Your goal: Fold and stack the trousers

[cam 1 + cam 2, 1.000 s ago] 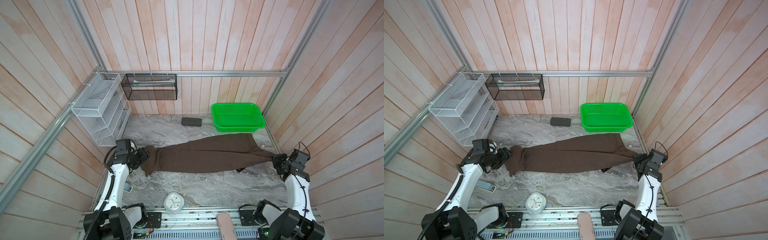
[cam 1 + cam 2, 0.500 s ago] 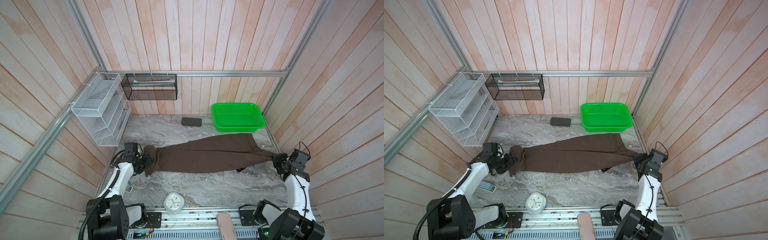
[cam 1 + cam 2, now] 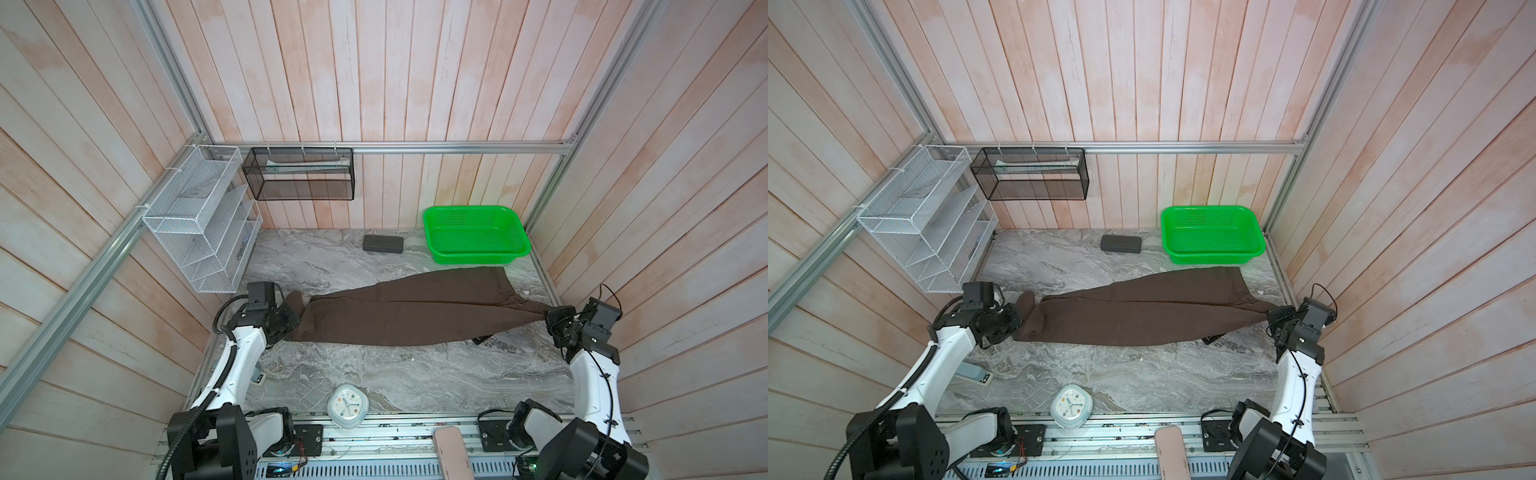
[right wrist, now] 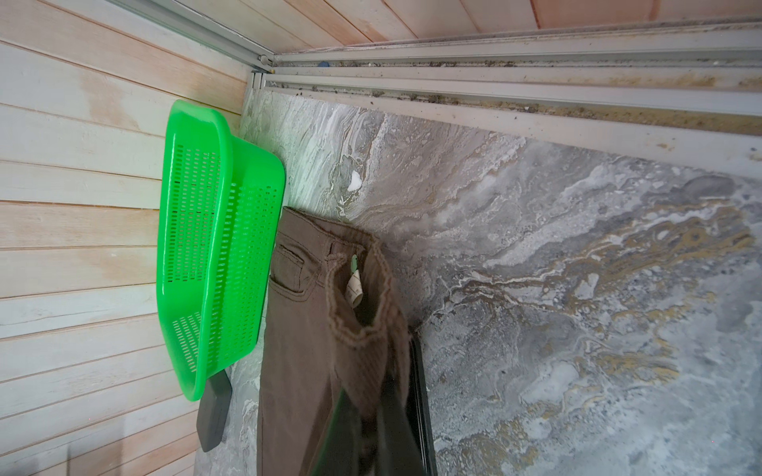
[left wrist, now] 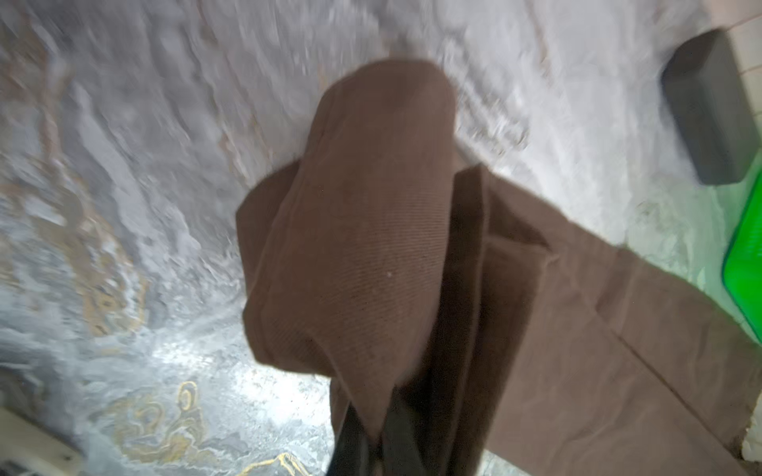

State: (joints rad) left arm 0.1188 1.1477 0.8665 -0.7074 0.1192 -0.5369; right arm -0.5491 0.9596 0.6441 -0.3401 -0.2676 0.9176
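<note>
The dark brown trousers (image 3: 415, 318) (image 3: 1142, 316) lie stretched across the marble table, legs to the left and waist to the right. My left gripper (image 3: 291, 319) (image 3: 1016, 322) is shut on the leg ends; in the left wrist view the cuff cloth (image 5: 363, 247) bulges up out of the closed gripper (image 5: 373, 447). My right gripper (image 3: 549, 319) (image 3: 1273, 316) is shut on the waistband. In the right wrist view the waistband with its label (image 4: 354, 288) rises from the pinched gripper (image 4: 371, 432). The trousers are slightly lifted at both ends.
A green basket (image 3: 478, 258) stands at the back right, touching the trousers' waist. A dark grey case (image 3: 383, 243) lies left of the basket. A white clock (image 3: 348, 406) sits at the front edge. A wire rack (image 3: 199, 224) hangs on the left wall. A flat black object (image 4: 420, 391) lies under the waist.
My left gripper moved in to the leg ends and closed on the cuffs, from open. The right arm has stayed still, holding the waistband.
</note>
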